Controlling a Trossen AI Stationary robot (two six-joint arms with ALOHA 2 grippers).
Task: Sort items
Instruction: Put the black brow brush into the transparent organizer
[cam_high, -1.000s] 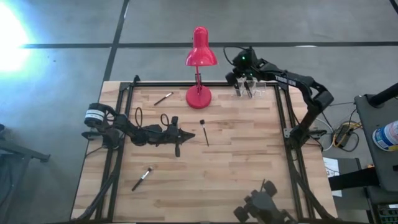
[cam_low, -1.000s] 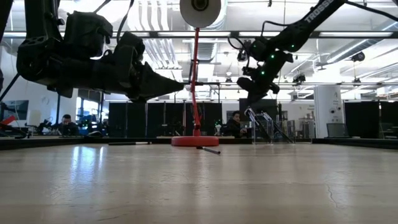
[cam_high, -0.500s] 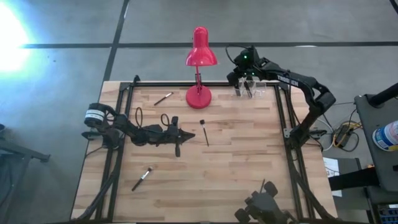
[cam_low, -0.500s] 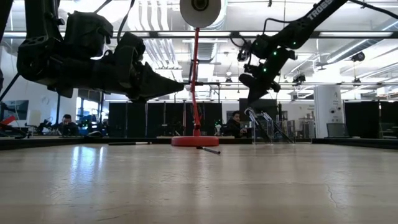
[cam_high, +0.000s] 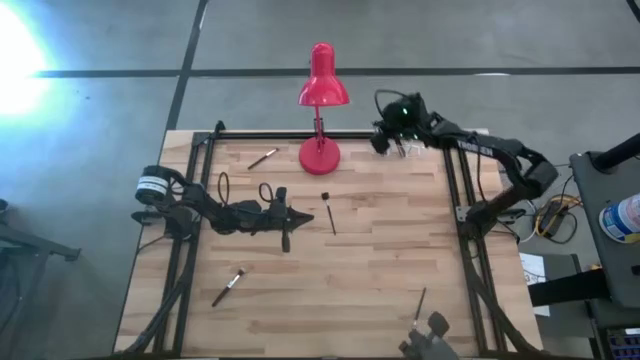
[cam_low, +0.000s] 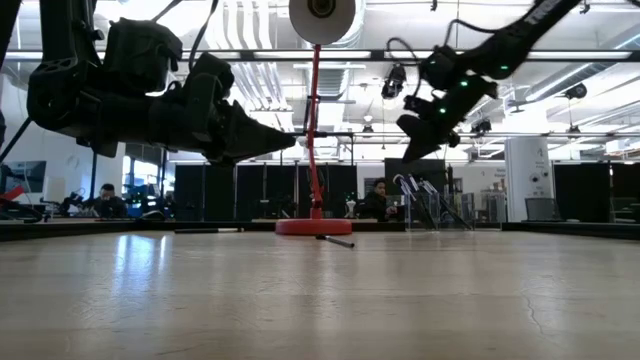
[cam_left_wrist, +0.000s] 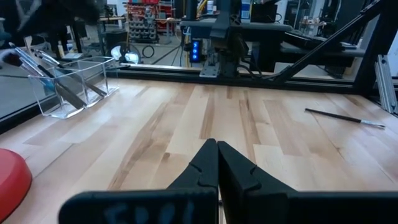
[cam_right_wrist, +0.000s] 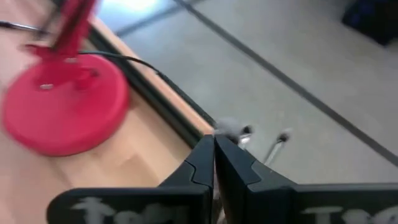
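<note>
I am looking down on a butcher-block table (cam_high: 380, 270) with brushes scattered across it. Going left to right: one brush (cam_high: 228, 286) is lying near the front-left, a dark-handled one (cam_high: 263, 158) is sitting at the back beside the red desk lamp (cam_high: 321, 100), a third (cam_high: 328, 212) is resting mid-table just ahead of the left gripper (cam_high: 297, 214), and a fourth (cam_high: 419, 302) is lying toward the front-right. More brushes are standing bristles-up in a clear holder (cam_left_wrist: 73, 84) at the back-right corner.

I am judging these brushes to be light, stiff and thin, likely to roll or skid if nudged. The wooden handle near its middle looks like the place to pinch; the bristle tips look soft and easy to crush, and the ferrules probably slippery.

My left gripper is hovering low over the table's middle with its fingers pressed together and nothing between them. My right gripper (cam_high: 384, 137) is hanging over the back-right corner by the holder, fingers likewise closed and empty.

Open wood is running wide across the centre and front. At the back, the lamp base (cam_right_wrist: 62, 112) and its cord are crowding the holder, and the black frame rails (cam_high: 455, 200) are hemming both sides, so I am expecting tight approaches there.
</note>
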